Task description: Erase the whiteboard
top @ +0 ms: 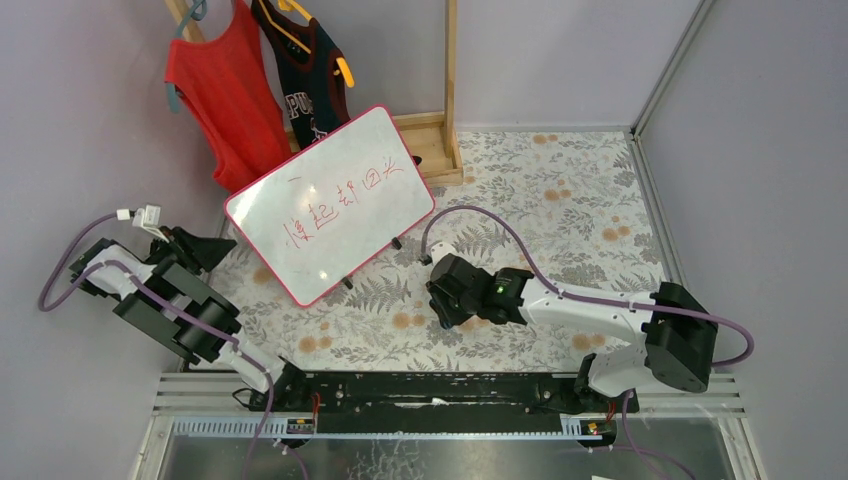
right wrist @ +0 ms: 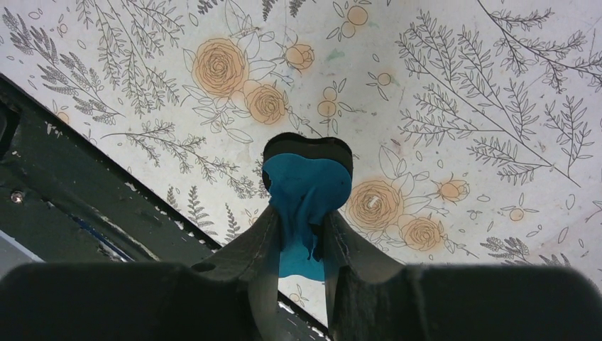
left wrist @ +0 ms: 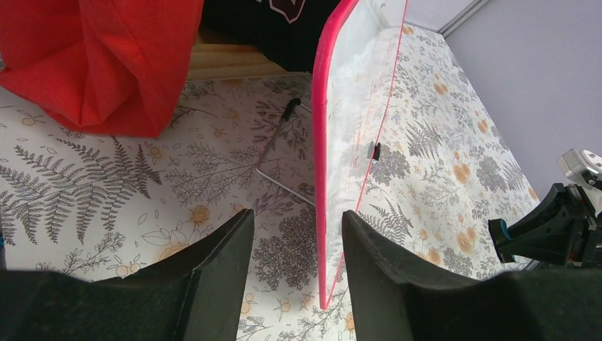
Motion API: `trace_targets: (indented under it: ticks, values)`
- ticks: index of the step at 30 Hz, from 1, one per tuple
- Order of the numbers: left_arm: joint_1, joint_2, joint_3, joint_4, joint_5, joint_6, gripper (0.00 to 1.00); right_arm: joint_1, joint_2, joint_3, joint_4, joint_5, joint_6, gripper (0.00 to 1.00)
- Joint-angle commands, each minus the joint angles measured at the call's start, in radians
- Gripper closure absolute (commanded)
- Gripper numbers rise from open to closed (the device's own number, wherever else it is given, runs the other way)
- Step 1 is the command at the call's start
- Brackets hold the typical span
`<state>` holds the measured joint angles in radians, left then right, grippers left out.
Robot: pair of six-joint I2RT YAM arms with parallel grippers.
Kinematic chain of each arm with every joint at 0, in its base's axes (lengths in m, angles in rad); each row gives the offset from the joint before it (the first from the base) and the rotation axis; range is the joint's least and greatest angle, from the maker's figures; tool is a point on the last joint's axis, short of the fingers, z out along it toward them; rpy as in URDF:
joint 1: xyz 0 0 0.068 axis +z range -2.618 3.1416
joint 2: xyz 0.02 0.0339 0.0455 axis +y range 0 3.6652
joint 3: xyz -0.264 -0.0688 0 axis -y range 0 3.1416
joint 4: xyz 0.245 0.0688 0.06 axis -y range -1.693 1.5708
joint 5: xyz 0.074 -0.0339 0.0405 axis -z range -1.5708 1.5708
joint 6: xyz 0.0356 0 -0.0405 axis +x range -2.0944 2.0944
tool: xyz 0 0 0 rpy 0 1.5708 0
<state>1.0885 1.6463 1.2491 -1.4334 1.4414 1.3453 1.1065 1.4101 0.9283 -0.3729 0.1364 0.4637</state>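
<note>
The whiteboard [top: 330, 205], white with a pink-red frame and red handwriting, stands tilted on small black feet at the middle left. In the left wrist view it shows edge-on [left wrist: 321, 177], its near corner ahead of my fingers. My left gripper [top: 226, 250] [left wrist: 298, 231] is open and empty, just left of the board's left corner and apart from it. My right gripper [top: 441, 316] [right wrist: 298, 227] is shut on a blue eraser [right wrist: 309, 181] with a black pad, held low over the floral tablecloth, right of the board's lower edge.
A red jersey [top: 225, 90] and a dark jersey [top: 310, 75] hang on a wooden rack [top: 450, 90] behind the board. The red jersey also shows in the left wrist view [left wrist: 106, 64]. A black rail [top: 430, 385] runs along the near table edge.
</note>
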Motion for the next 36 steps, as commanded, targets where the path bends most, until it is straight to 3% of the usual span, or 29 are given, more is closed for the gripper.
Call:
trace_targets:
  ticks: [1, 19, 36]
  values:
    - [-0.004, 0.035, 0.04, -0.021, 0.02, 0.005, 0.53, -0.004, 0.01, 0.024, 0.061, -0.009, 0.011, 1.0]
    - [-0.076, 0.058, 0.121, -0.021, 0.05, -0.103, 0.56, -0.004, 0.042, 0.009, 0.13, -0.034, -0.011, 1.0]
    - [-0.187, 0.12, 0.155, -0.021, 0.117, -0.106, 0.6, -0.004, 0.064, 0.027, 0.134, -0.029, -0.007, 1.0]
